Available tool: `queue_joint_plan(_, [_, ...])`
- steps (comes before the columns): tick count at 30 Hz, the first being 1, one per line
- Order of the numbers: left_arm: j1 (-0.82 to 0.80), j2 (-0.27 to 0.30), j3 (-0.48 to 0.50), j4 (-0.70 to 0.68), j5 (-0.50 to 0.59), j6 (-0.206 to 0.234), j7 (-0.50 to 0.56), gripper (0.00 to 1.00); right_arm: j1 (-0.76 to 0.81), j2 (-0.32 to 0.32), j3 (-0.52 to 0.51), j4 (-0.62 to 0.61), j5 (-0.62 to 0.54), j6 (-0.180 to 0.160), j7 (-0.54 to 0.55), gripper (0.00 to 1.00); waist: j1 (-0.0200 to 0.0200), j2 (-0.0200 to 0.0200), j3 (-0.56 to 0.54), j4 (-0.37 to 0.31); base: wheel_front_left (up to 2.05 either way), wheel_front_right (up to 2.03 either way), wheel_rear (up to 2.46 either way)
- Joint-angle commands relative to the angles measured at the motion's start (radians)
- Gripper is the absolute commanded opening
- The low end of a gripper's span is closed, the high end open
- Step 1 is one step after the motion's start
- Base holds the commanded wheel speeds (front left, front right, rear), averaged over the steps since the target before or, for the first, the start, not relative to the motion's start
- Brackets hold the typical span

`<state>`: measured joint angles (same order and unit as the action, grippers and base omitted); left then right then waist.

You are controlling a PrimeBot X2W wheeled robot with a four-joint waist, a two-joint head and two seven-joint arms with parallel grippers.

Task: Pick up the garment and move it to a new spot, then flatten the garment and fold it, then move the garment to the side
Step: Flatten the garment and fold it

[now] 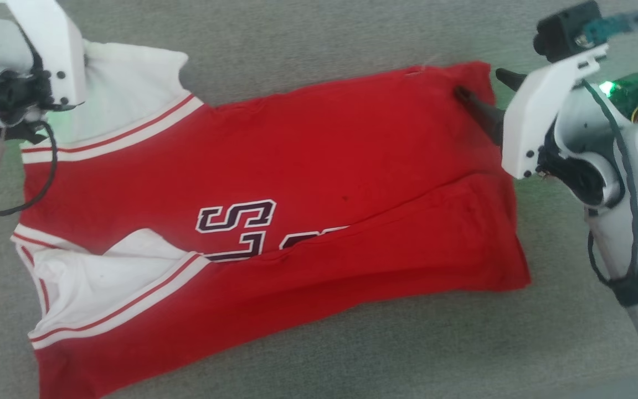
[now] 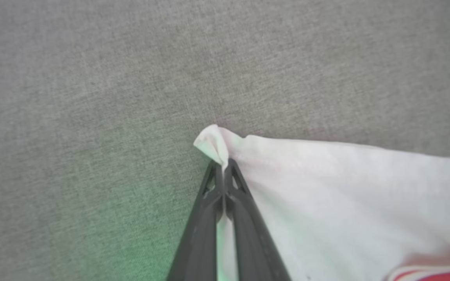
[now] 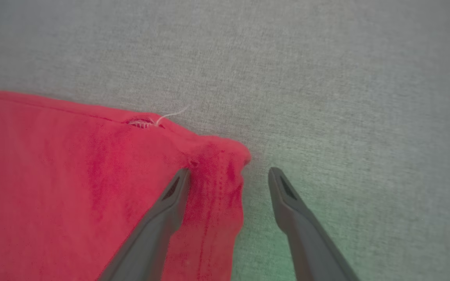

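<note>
The garment (image 1: 319, 155), a red jersey with white-striped trim and part of its black lettering (image 1: 236, 227) showing, lies spread sideways on the grey surface, its near half folded over. My left gripper (image 2: 223, 166) is shut on a white shoulder corner (image 2: 211, 142) at the far left; in the head view its fingers are hidden behind the white wrist housing (image 1: 47, 50). My right gripper (image 3: 229, 173) is open, straddling the jersey's far right hem corner (image 3: 225, 164), one finger (image 1: 482, 111) over red cloth, the other (image 1: 510, 77) over bare surface.
Grey woven fabric (image 1: 308, 39) covers the whole work surface, with bare stretches beyond the jersey and to its right. A loose white thread (image 3: 170, 115) sticks out of the hem. Both wrists cast green light.
</note>
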<state>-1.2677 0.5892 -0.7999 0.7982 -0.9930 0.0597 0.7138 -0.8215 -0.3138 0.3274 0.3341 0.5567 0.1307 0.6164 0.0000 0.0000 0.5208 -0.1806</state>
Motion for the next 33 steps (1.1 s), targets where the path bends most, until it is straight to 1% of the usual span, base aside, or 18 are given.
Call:
queue_joint_plan(1, [0.013,0.005,-0.009,0.021,0.012,-0.001,0.001,0.00,-0.013,0.000,0.009,0.007,0.010,0.000,0.009,1.00,0.0000,0.0000,0.007,0.012,0.00,0.00,0.00])
queue_joint_plan(7, [0.000,-0.025,-0.009,0.052,0.011,-0.013,-0.029,0.00,-0.094,0.007,0.083,0.148,0.041,0.000,0.164,1.00,0.0000,0.0000,0.014,0.035,0.00,0.00,0.00])
queue_joint_plan(8, [-0.002,-0.031,-0.010,0.057,0.011,-0.014,-0.033,0.00,-0.106,0.004,0.100,0.163,0.038,0.000,0.186,0.13,0.0000,0.0000,0.015,0.040,0.00,0.00,0.00])
queue_joint_plan(9, [-0.004,-0.037,-0.010,0.061,0.012,-0.016,-0.040,0.00,-0.115,0.002,0.109,0.173,0.042,0.000,0.197,0.00,0.0000,0.0000,0.015,0.044,0.00,0.00,0.00])
queue_joint_plan(12, [-0.014,-0.051,-0.007,0.072,0.009,-0.026,-0.059,0.00,-0.139,-0.004,0.112,0.193,0.056,0.000,0.205,0.00,0.0000,0.0000,0.009,0.059,0.00,0.00,0.00])
queue_joint_plan(14, [-0.020,-0.057,-0.008,0.075,0.009,-0.036,-0.067,0.00,-0.147,-0.015,0.111,0.192,0.060,0.000,0.192,0.00,0.0000,0.0000,0.001,0.069,0.00,0.00,0.00])
queue_joint_plan(19, [-0.027,-0.065,-0.011,0.065,-0.003,-0.064,-0.053,0.00,-0.137,-0.050,0.110,0.157,0.079,-0.001,0.159,0.00,0.0000,0.0000,-0.032,0.095,0.00,0.00,0.00])
queue_joint_plan(24, [-0.011,-0.039,-0.019,0.015,-0.013,-0.072,-0.002,0.00,-0.091,-0.103,0.107,0.090,0.103,-0.001,0.146,0.00,0.0000,0.0000,-0.069,0.120,0.00,0.00,0.00])
queue_joint_plan(25, [-0.004,-0.032,-0.021,-0.003,-0.015,-0.070,0.007,0.00,-0.077,-0.114,0.104,0.073,0.106,-0.001,0.148,0.00,0.0000,0.0000,-0.076,0.126,0.00,0.00,0.00])
queue_joint_plan(29, [0.030,0.008,-0.029,-0.110,-0.018,-0.038,0.048,0.00,-0.022,-0.154,0.079,0.004,0.119,0.000,0.162,0.00,0.0000,0.0000,-0.105,0.148,0.00,0.00,0.00])
queue_joint_plan(33, [0.096,0.063,-0.036,-0.268,-0.023,0.025,0.089,0.00,0.048,-0.191,0.042,-0.078,0.131,0.000,0.187,0.00,0.0000,0.0000,-0.134,0.173,0.00,0.00,0.00])
